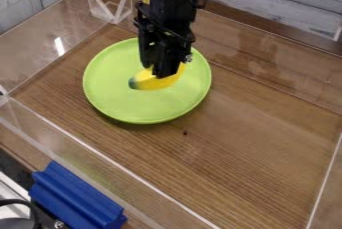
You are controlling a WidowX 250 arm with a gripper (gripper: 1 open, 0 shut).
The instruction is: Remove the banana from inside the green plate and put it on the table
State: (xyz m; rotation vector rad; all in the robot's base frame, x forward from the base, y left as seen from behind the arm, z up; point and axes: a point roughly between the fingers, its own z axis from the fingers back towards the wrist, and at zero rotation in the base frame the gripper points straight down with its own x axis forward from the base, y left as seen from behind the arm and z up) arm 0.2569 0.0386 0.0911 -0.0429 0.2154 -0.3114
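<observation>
My jaws are clamped down as narrow as they go, and from what I can see they are pinched on the banana (159, 82), the gripper (163, 73) pointing steeply down into the middle of the green plate (112, 93). The fingertips themselves hide the contact, so I call it a grip by judgement: only the yellow body and one darker tip poke out to the left beneath the black fingers. The banana looks to be hanging just above the plate, right of its centre, rising with the gripper. Outward from there, the plate sits toward the back left of the table (254, 123), with bare wood-grain running out to the right and toward the front, inside the clear acrylic walls (40, 48). A blue ridged block (74, 205) lies at the near left corner, well apart from the plate. So I reckon the grasp is made and the lift begun: the rest of the lift out over the rim, the carry to bare wood and the release are all left.
</observation>
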